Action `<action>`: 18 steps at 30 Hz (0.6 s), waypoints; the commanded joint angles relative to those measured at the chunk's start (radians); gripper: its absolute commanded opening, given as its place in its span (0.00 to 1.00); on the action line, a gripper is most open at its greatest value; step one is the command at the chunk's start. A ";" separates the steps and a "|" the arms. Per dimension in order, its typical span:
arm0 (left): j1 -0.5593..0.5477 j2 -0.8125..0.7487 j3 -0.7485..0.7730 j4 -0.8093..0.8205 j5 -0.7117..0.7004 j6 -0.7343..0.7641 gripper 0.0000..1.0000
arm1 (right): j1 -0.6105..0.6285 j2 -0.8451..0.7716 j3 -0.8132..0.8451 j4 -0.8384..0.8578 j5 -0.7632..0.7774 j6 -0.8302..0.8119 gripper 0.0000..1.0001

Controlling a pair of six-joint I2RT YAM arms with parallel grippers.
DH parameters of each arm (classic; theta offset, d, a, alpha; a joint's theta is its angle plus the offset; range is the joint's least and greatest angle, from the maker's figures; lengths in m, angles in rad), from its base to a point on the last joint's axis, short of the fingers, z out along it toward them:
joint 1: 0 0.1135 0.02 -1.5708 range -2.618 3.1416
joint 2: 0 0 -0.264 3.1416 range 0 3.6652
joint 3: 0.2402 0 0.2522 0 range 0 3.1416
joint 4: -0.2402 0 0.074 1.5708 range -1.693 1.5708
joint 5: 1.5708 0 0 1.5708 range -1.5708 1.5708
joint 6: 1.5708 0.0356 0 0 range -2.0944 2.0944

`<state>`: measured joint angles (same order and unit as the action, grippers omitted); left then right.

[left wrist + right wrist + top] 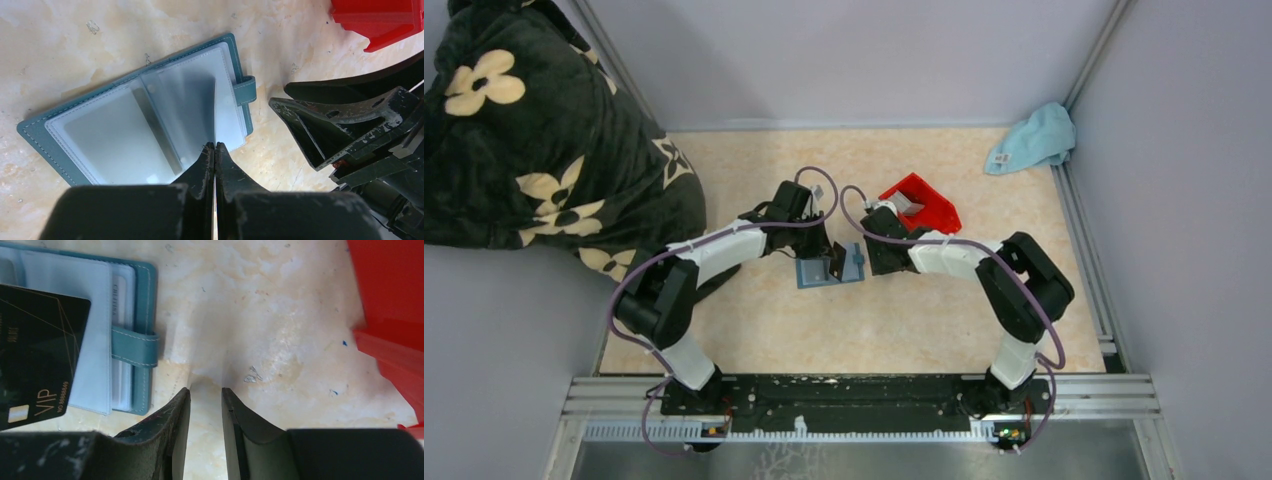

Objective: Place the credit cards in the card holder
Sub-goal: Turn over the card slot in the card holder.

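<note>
Credit card (37, 352): black, glossy, gold line art, "VIP" print. It is hanging tilted over the open card holder (135, 115). Can't tell whether its low end is touching the sleeves. Left gripper (215, 148) is clamping it with jaws fully closed, and in the left wrist view the card is running edge-on away from the fingertips.

Card is looking thin, stiff, light and slick, so it is likely pivoting or slipping in a narrow pinch. Gripping one short edge and leaving the opposite edge free for the slot looks right.

Holder is lying flat and open on the table (280, 315), mid-table between the two arms. It has a teal stitched leather-like cover, a snap tab (135, 346) sticking out and clear floppy plastic sleeves (100, 135) inside. It is light, so probably sliding when pushed, and the sleeve mouths are soft. A pale printed card (119, 305) seems to be sitting in a sleeve by the tab.

Right gripper (206, 392) is hovering partly open and empty over bare table, just beside the tab.

Table is showing cream, marbled, scuffed. Red plastic bin (390, 300), hard and angular, is sitting to the right. Light blue cloth (1034, 137) is bunching in the far right corner.
</note>
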<state>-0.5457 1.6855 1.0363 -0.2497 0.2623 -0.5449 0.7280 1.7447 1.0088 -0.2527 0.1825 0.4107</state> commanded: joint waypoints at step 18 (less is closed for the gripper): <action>-0.019 0.016 -0.033 0.045 -0.081 -0.041 0.00 | 0.036 -0.101 0.104 -0.023 -0.016 -0.061 0.32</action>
<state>-0.5591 1.7103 1.0252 -0.2081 0.2207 -0.5770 0.7399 1.6142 1.0447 -0.2996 0.1780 0.3725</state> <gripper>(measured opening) 0.006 0.314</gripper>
